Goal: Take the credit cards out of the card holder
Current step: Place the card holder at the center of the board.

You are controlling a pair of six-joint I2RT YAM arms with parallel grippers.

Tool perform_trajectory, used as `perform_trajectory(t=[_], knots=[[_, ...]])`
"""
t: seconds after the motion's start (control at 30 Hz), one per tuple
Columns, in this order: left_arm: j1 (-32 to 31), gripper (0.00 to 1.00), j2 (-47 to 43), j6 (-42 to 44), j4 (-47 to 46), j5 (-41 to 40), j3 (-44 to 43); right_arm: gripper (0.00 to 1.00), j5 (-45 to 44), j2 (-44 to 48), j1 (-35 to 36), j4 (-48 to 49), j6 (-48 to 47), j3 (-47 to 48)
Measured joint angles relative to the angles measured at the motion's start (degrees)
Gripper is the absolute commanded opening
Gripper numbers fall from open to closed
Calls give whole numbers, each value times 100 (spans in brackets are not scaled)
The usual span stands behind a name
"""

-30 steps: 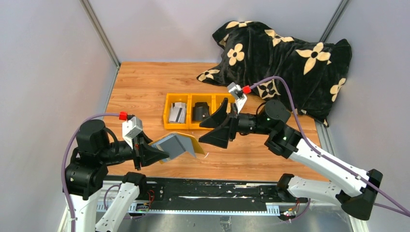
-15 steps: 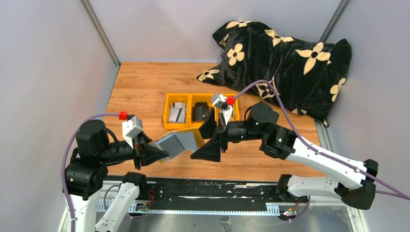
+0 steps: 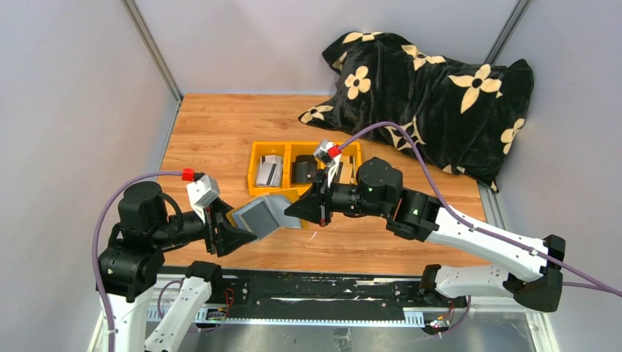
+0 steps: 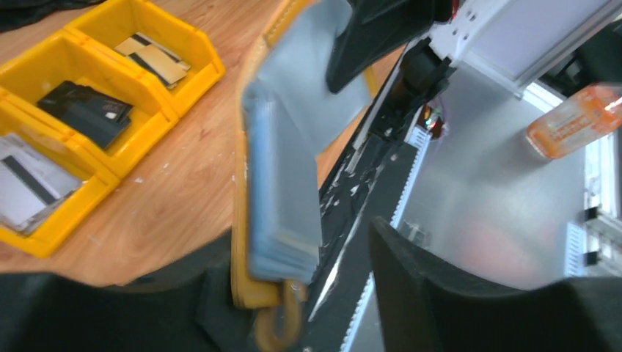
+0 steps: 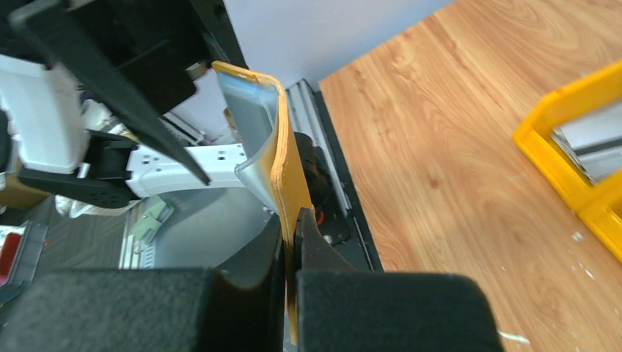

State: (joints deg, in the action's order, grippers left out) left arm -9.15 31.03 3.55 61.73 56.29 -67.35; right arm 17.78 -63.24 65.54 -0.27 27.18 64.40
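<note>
Left gripper (image 3: pixel 246 235) — jaws parted wider than the wallet, one finger against its end. Small mustard-yellow folding card holder (image 3: pixel 268 213), grey-blue inner face up, is held in the air over the near edge of the wooden table (image 3: pixel 213 132); whether its grey layers are cards cannot be told. Right gripper (image 3: pixel 293 209) — jaws pinched tight on the holder's yellow right-hand edge. Yellow three-compartment plastic tray (image 3: pixel 254 172) at the table's middle, with pale black-striped credit cards (image 3: pixel 269 171) in its left compartment. Black flowered cushion (image 3: pixel 440 95) at the far right corner.
</note>
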Motion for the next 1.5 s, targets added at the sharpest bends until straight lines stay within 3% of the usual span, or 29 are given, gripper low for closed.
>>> perform_trajectory(t=[0.23, 0.53, 0.63, 0.8, 0.97, 1.2, 1.5], knots=[[0, 70, -79, 192, 35, -205, 101, 0, -649, -44, -2, -737, -26, 0], [0, 72, -131, 597, 197, -610, 245, 0, -780, -407, -363, -1423, 24, -492], [0, 97, -125, 625, 232, -782, 245, 0, -894, -841, -498, -1733, 26, -723], [0, 100, 24, 597, 295, -1217, 223, 0, -1469, -1641, -581, -2365, 17, -787], [0, 100, 391, 564, 308, -1742, 42, 13, -2151, -2603, -525, -3073, 15, -125], [0, 100, 621, 994, 304, -2710, -13, 44, -3091, -3884, -26, -3674, 68, 1300], [0, 100, 699, 1283, -87, -3934, 267, 60, -3383, -4813, 546, -4059, 221, 1777]])
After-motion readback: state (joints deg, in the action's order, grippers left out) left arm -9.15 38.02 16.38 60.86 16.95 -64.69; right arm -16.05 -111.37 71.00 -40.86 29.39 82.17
